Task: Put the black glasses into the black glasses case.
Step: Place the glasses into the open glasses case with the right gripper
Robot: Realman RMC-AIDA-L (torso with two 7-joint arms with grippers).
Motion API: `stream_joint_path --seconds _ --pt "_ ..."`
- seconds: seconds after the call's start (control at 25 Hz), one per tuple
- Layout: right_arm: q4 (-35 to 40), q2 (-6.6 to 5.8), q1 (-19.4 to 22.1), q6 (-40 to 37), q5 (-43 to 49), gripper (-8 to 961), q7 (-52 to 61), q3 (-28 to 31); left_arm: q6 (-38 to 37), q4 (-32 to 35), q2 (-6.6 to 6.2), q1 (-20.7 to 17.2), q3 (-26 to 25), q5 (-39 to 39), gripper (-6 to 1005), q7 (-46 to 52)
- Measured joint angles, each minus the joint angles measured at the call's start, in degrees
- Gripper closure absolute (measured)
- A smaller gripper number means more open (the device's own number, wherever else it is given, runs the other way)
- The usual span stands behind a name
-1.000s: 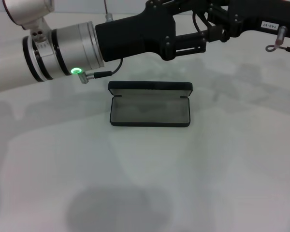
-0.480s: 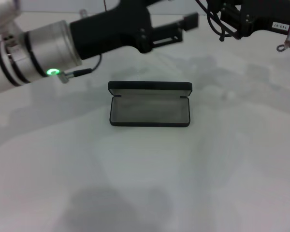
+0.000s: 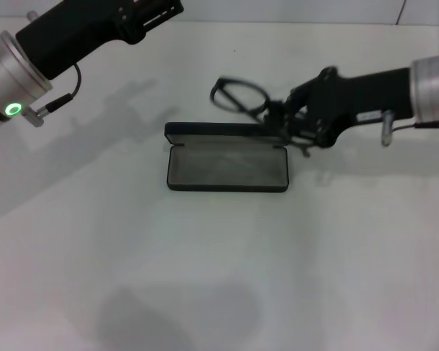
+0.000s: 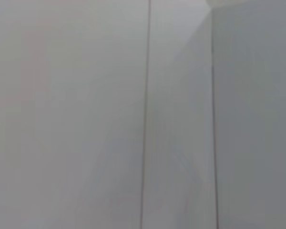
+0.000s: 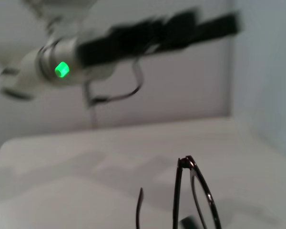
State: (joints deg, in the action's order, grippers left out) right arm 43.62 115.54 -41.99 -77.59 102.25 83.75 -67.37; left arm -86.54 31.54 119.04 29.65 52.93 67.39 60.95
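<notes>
The black glasses case [image 3: 227, 167] lies open in the middle of the white table, grey lining up, its lid [image 3: 227, 131] standing along the far side. My right gripper [image 3: 276, 117] reaches in from the right, just behind the case's right end, shut on the black glasses [image 3: 238, 96]. They hang tilted above the lid's far edge with one lens toward the left. The right wrist view shows the glasses [image 5: 194, 198] close up, a temple arm beside them. My left gripper [image 3: 161, 11] is high at the far left, away from the case.
The left arm's silver wrist with a green light [image 3: 13, 110] crosses the top left corner; it also appears in the right wrist view as the left arm [image 5: 62, 69]. The left wrist view shows only a blank wall. White table [image 3: 219, 278] surrounds the case.
The left arm has swung away from above the case to the upper left. The right arm has come down from the top right, bringing the glasses to just behind the case.
</notes>
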Motion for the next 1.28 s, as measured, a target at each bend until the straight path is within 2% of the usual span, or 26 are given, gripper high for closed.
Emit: stream_joint_path --seconds 0.16,0.28,0.56,0.72,1.04,1.28 --pt "0.7 0.35 -1.3 3.3 1.0 837 3.0 -6.6 0.4 -0.6 0.08 0.0 -0.2 -0.2 203 -1.3" --pt "0.7 0.38 -2.0 8.5 1.0 837 4.9 -12.8 1.1 -0.6 0.19 0.2 -0.2 0.0 203 -1.4" --pt "3.4 0.46 -1.1 18.1 1.7 837 5.9 -22.9 1.3 -0.6 0.11 0.4 -0.2 0.3 203 -1.4" --pt "4.4 0.49 -0.7 22.3 2.5 837 6.2 -26.4 1.3 -0.6 0.04 0.5 -0.3 0.3 203 -1.4" --pt "8.9 0.66 2.9 35.0 4.3 837 5.9 -35.5 1.4 -0.6 0.07 0.9 -0.3 0.3 203 -1.5" --pt "10.7 0.65 3.8 36.1 5.4 837 5.8 -36.2 1.4 -0.6 0.14 1.0 0.0 0.4 203 -1.6"
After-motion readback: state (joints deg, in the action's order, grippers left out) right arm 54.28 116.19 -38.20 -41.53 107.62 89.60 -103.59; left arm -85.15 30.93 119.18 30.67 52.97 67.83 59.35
